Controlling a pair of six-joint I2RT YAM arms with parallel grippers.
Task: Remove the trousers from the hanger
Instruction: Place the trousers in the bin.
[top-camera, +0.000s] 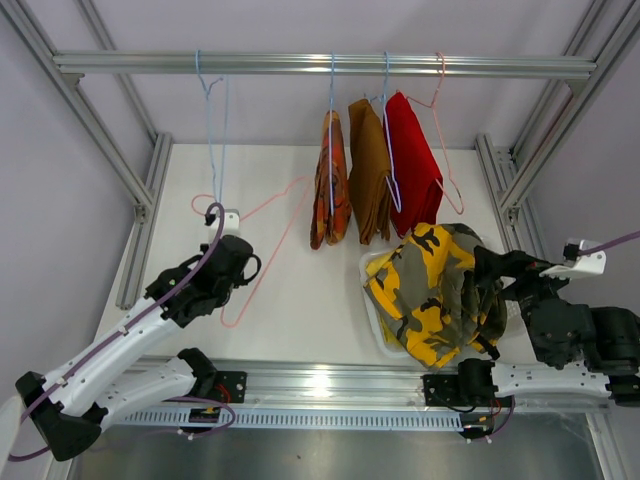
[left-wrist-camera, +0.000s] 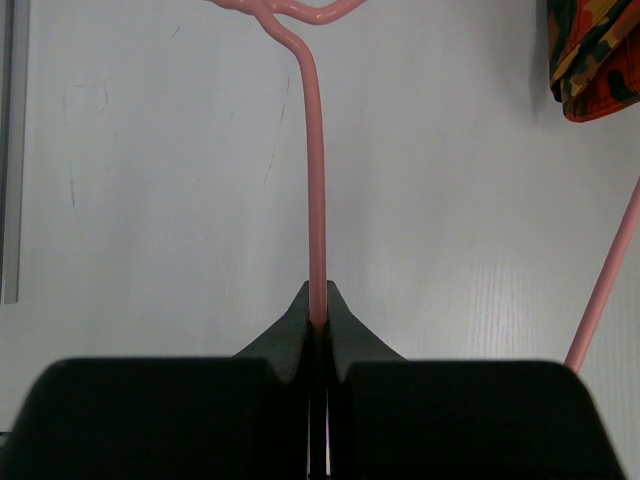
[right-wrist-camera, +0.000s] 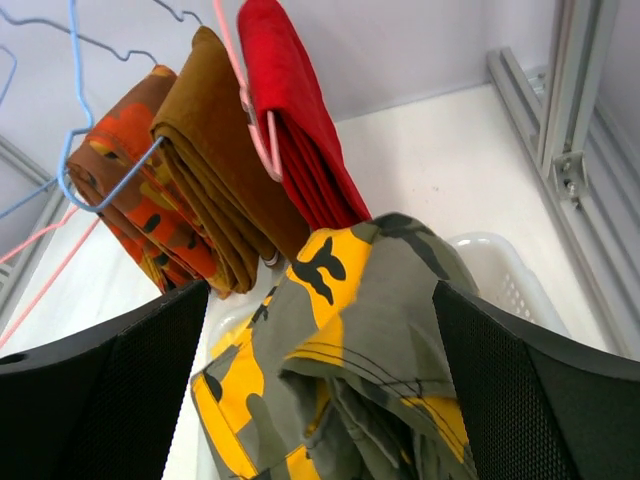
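On the table's near left:
- The left claw (left-wrist-camera: 318, 322) is pinching a pink hanger (left-wrist-camera: 313, 180) tight between closed jaws, the wire held up above the white table (top-camera: 290, 300).
- At the near right, the right claw (right-wrist-camera: 320, 288) is hovering with its jaws spread wide over the camo pair (top-camera: 430, 290); whether it is touching the cloth cannot be told.
- The camo pair is lying crumpled in the white basket (right-wrist-camera: 505, 275), off any hanger and spilling over the rim.
- Just beyond the basket, three folded pairs are hanging side by side on wire hangers: the orange pair (top-camera: 330, 190) on the left, the brown pair (top-camera: 367, 170) in the middle and the red pair (top-camera: 412, 160) on the right, the brown and red touching.
- At the far end, the rail (top-camera: 320, 64) is carrying those hangers, with a blue hanger (top-camera: 213, 110) dangling well apart on its left side.
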